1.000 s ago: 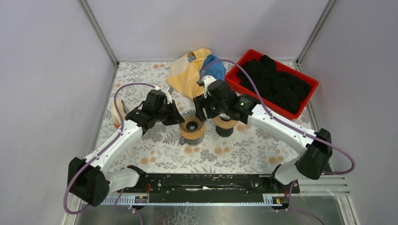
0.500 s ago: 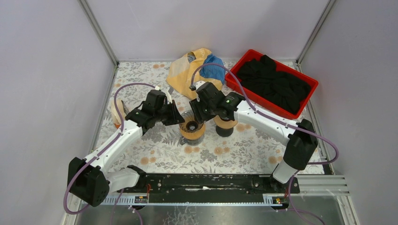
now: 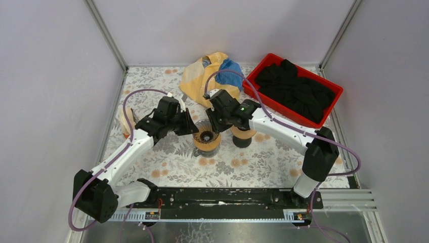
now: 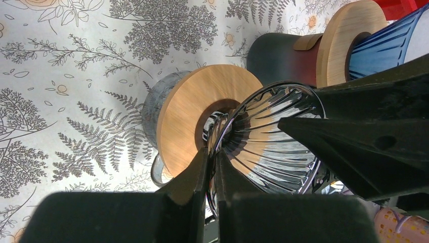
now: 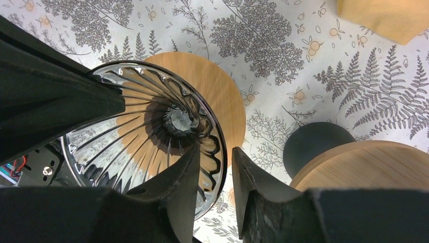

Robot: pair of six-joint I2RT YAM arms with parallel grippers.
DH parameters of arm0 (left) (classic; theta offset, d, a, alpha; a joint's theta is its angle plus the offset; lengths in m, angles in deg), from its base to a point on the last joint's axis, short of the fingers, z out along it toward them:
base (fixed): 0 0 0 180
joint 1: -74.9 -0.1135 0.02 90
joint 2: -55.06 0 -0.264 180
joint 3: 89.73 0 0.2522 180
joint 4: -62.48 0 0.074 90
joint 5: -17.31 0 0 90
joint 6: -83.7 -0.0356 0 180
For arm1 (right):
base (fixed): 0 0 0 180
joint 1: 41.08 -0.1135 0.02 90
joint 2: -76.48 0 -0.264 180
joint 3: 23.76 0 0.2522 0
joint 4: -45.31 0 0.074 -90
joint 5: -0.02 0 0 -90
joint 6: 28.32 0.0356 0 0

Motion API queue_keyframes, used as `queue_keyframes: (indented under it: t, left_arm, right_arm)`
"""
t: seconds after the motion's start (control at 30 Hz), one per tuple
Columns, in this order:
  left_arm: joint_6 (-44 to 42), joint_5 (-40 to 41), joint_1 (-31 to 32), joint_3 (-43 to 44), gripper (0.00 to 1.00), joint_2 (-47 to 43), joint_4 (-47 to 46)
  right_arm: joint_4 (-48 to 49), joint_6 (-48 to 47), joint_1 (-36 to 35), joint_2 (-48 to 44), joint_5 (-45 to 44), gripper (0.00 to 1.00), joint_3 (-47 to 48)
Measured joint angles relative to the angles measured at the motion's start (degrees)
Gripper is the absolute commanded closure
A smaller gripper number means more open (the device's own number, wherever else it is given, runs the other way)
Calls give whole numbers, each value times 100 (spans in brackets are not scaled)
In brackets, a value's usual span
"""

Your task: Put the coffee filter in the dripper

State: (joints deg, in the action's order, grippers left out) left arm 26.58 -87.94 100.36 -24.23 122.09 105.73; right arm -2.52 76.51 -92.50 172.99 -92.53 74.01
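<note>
Jaws differ: left jaws clamp the dripper (image 4: pixel 253 136) rim; right jaws straddle it, partly open.

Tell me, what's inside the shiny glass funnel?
No paper filter. The dripper shows only swirly glass ribs down to a small hole, its wooden ring showing through. The left pincer and right pincer cover bits of its wall.

Pale lilac-grey walls (image 3: pixel 222 25), aluminium corner posts (image 3: pixel 106 35), table (image 3: pixel 172 163) under fern-and-flower print cover, even light
</note>
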Motion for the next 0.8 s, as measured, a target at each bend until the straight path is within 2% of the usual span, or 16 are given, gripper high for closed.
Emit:
queue_keyframes:
  t: [0.57, 0.8]
  left_arm:
    - [-52, 20, -4, 83, 98, 70, 173]
    - [-50, 15, -24, 81, 98, 122, 173]
  right_arm:
    - [-229, 190, -66, 367, -79, 87, 328]
    - [-354, 216, -66, 498, -85, 90, 487]
